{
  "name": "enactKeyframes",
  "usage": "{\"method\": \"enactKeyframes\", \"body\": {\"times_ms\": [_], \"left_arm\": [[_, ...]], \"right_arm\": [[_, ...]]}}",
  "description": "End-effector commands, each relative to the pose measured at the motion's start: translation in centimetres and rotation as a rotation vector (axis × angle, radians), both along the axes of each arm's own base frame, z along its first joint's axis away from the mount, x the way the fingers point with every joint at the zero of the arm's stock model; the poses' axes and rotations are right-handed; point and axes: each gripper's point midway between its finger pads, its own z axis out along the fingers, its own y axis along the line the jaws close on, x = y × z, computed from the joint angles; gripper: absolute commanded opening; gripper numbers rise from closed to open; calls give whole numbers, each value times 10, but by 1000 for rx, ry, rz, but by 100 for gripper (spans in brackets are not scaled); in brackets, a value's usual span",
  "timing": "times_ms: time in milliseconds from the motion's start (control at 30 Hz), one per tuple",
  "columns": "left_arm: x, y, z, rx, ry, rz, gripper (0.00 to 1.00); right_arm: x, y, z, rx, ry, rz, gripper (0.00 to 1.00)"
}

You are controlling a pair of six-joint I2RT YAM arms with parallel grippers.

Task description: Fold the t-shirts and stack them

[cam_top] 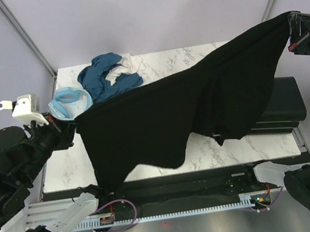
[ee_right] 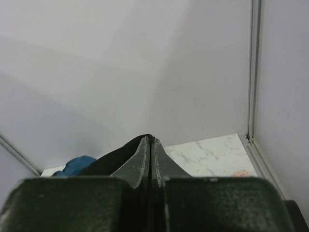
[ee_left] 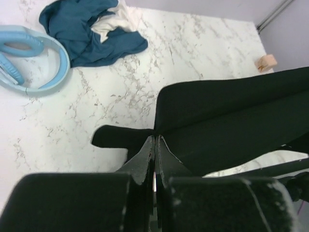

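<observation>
A large black t-shirt [cam_top: 183, 109] hangs stretched in the air across the table, held by both grippers. My left gripper [cam_top: 74, 128] is shut on its left edge, well above the table; in the left wrist view the cloth [ee_left: 231, 125] runs off from the fingertips of the left gripper [ee_left: 155, 137]. My right gripper [cam_top: 291, 18] is shut on its right corner, raised high at the far right; the right wrist view shows the cloth [ee_right: 116, 157] at the tips of the right gripper [ee_right: 151, 139]. A crumpled teal-blue t-shirt [cam_top: 105, 75] with white cloth [cam_top: 118, 70] lies at the back left.
A light blue ring-shaped object [cam_top: 69, 102] lies at the left edge beside the teal shirt. A stack of folded black shirts [cam_top: 283, 111] sits at the right edge. A small pinkish-beige block [ee_left: 266, 62] rests at the far right. The marble table [cam_top: 193, 58] has walls behind.
</observation>
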Motion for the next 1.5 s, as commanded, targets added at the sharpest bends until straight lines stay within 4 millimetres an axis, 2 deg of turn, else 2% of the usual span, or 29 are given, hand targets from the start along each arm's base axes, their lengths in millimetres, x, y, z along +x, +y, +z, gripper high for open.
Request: {"method": "enactKeyframes", "body": {"times_ms": [0,100,233,267,333,367,400,467,500,533,567,600,633,700,800,833,967,1033,1067,1133,1167,1200,1233,1267,1300,1333,1400,1433,1467], "left_arm": [[4,29,-9,122,1,118,2],[9,33,-10,137,24,156,2],[35,21,-15,140,108,210,2],[52,11,-26,173,170,218,2],[69,0,-31,157,212,235,2],[87,-12,-43,167,255,225,2],[100,-31,-44,111,261,157,2],[134,-36,-70,68,344,172,2],[151,-44,-77,39,353,151,2],[163,-41,-93,57,385,173,2],[172,-41,-101,73,398,179,2],[187,-47,-121,83,453,162,2],[198,-41,-132,83,480,172,2],[215,-41,-162,78,571,175,2],[236,-18,-184,104,614,260,2],[248,-6,-199,102,654,300,2],[276,33,-220,110,715,420,2],[297,46,-222,139,698,452,2],[304,50,-223,144,693,459,2],[317,58,-226,141,691,477,2],[324,58,-245,147,730,474,2],[329,55,-255,143,750,457,2],[337,52,-253,145,737,434,2],[343,49,-273,152,774,416,2],[346,48,-279,159,783,411,2],[351,47,-280,164,776,405,2],[356,45,-302,184,815,396,2],[359,44,-307,187,820,388,2],[360,42,-312,192,828,380,2]], "right_arm": [[3,-2,6,12,-8,-12,0],[24,12,-8,10,53,44,0],[62,38,-34,-6,164,151,0],[75,42,-42,-7,192,159,0],[96,43,-60,-24,248,139,0],[112,47,-72,-40,283,135,0],[125,54,-89,-65,333,137,0],[148,78,-116,-131,391,149,0],[158,86,-144,-161,456,151,0],[161,102,-158,-182,478,173,0],[165,109,-159,-176,452,188,0],[172,115,-194,-197,522,199,0],[175,118,-206,-204,541,203,0],[186,117,-250,-260,643,174,0],[199,95,-287,-336,732,36,0],[205,86,-291,-334,736,1,0],[235,53,-327,-285,826,-100,0],[249,36,-331,-271,825,-156,0],[258,33,-346,-280,857,-165,0],[273,19,-347,-270,865,-197,0],[283,15,-365,-278,904,-203,0],[292,14,-360,-272,890,-206,0],[298,9,-362,-273,896,-211,0],[307,9,-378,-292,927,-217,0],[314,8,-372,-287,907,-224,0],[319,10,-375,-285,908,-214,0],[333,15,-391,-281,928,-206,0],[340,17,-408,-282,953,-198,0],[345,21,-413,-270,952,-185,0]]}}
